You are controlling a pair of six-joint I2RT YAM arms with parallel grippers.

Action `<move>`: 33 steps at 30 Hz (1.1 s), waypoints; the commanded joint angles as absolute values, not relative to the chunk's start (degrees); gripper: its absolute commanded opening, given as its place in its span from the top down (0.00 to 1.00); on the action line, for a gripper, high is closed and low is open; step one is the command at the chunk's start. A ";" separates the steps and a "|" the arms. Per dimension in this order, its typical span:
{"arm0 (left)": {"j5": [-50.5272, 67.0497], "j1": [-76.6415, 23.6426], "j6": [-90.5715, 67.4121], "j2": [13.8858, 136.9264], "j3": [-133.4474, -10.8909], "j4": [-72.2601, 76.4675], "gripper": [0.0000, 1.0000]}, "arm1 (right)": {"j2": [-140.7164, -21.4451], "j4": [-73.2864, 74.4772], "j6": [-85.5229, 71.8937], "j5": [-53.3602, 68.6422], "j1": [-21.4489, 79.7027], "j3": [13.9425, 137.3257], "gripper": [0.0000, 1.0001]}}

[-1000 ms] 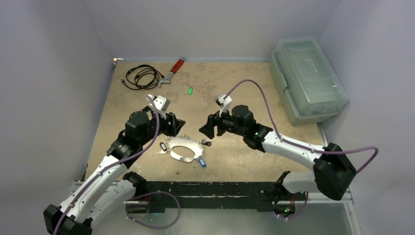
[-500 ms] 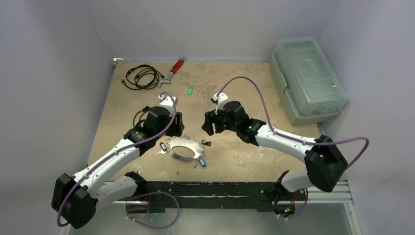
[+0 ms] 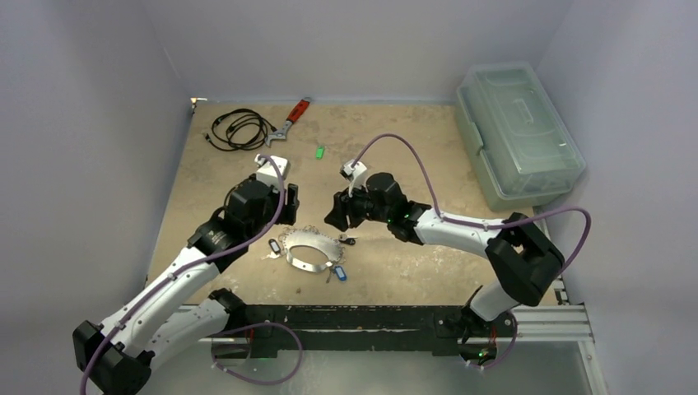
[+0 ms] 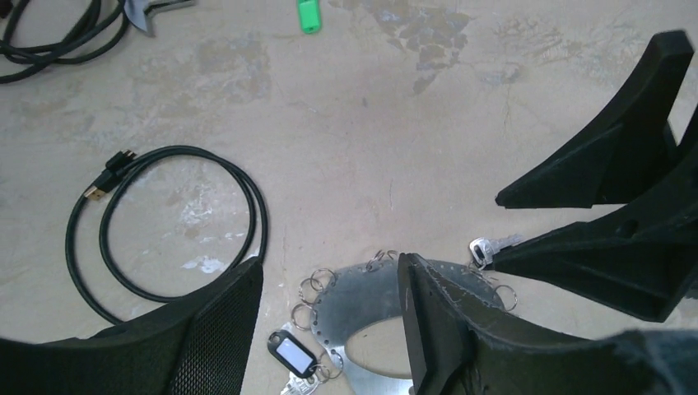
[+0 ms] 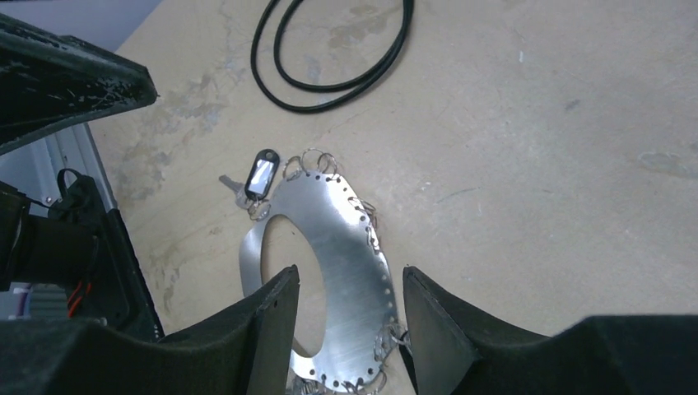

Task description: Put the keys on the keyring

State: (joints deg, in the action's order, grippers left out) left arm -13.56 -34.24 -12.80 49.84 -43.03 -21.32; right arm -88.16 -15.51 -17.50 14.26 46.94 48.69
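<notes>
Both grippers well above the keyring, green key not yet on.
Left gripper (image 4: 325,271) and right gripper (image 5: 350,276): jaws part-open, holding nothing, flanking the keyring (image 3: 311,251) near table centre. Pinch the plate edge squarely, clear of its dangling rings. Green key (image 3: 318,151) lies loose, well beyond. Cable (image 4: 260,212) beside the left finger may snag.
</notes>
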 commanded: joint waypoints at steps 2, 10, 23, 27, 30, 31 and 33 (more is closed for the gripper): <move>-19.84 -34.05 -11.07 47.60 -44.63 -22.21 0.33 | -91.96 -22.45 -16.93 12.17 49.49 50.75 0.48; -18.90 -33.73 -12.81 48.51 -44.29 -24.00 0.15 | -101.90 -19.08 -15.57 9.51 53.08 57.82 0.49; -16.02 -33.71 -11.63 47.76 -44.52 -24.26 0.10 | -106.19 -17.84 -14.68 2.90 54.31 59.20 0.51; -17.07 -33.58 -11.88 47.21 -44.54 -24.27 0.10 | -107.22 -18.28 -14.68 2.43 54.32 59.25 0.52; -18.30 -33.65 -12.10 46.82 -44.68 -24.52 0.11 | -108.10 -18.11 -14.52 2.51 54.32 59.75 0.55; -18.74 -33.59 -12.17 46.70 -44.65 -24.63 0.11 | -108.37 -18.11 -14.50 2.54 54.32 59.88 0.57; -19.40 -33.55 -12.29 46.40 -44.65 -24.70 0.11 | -108.78 -18.11 -14.46 2.61 54.32 60.13 0.60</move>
State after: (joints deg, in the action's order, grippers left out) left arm -17.12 -33.98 -12.40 47.64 -42.89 -24.99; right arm -108.27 -17.17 -15.31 3.77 54.26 57.60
